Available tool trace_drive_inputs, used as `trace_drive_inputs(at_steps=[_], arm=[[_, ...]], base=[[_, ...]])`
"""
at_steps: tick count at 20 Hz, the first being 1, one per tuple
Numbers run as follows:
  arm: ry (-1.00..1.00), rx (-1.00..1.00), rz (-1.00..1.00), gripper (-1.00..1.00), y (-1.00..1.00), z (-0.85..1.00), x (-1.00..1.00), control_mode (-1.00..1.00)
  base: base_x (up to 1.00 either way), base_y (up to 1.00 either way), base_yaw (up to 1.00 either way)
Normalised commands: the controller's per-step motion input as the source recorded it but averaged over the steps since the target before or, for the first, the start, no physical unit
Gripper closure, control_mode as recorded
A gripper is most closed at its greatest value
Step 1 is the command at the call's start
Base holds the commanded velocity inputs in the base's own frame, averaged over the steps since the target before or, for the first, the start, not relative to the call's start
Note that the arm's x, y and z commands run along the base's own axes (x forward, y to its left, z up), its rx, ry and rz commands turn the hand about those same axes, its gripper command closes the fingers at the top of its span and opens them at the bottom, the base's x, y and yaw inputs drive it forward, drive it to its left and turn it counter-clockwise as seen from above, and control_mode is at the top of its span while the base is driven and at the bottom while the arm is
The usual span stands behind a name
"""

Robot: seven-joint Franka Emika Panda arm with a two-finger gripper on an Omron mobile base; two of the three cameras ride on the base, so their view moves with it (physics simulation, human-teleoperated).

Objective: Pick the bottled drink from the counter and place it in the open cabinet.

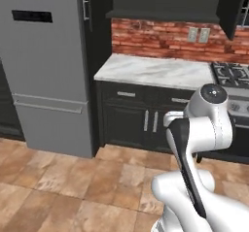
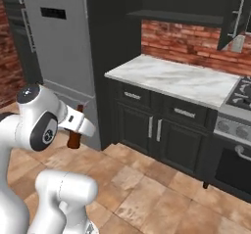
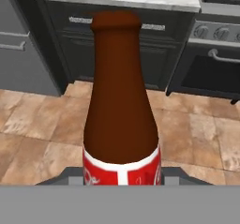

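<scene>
**Bottle's in hand, now we need to get it up to the cabinet**

So we're past the pick. The bottle fills the middle of the hand view, neck up, red label at the bottom of the frame, and it sits right in the gripper. We can't actually see the fingertips, but it looks like the gripper is clamped on the bottle. In the right base view the bottle is at middle left, hanging off the floor, tucked beside the arm and in front of the grey fridge.

The counter sits well apart from us, upper middle of the left base view. The cabinet is above it, along the top edge, dark inside.

So we're in the carry step, we reckon. Next move calls for closing in on the counter and lifting the bottle high, keeping it upright, then reaching in over the cabinet's lower lip without bumping the door at upper right.
</scene>
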Motion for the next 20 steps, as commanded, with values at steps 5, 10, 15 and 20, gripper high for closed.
trace_drive_inputs(at_steps=[5,10,15,20], arm=[[0.00,0.00,0.00,1.00,0.00,0.00,0.00,1.00],[0.00,0.00,0.00,1.00,0.00,0.00,0.00,1.00],[0.00,0.00,0.00,1.00,0.00,0.00,0.00,1.00],[0.00,0.00,0.00,1.00,0.00,0.00,0.00,1.00]], base=[[0.46,0.27,-0.25],[0.99,0.13,-0.17],[1.00,0.00,-0.15],[0.91,0.00,-0.25]])
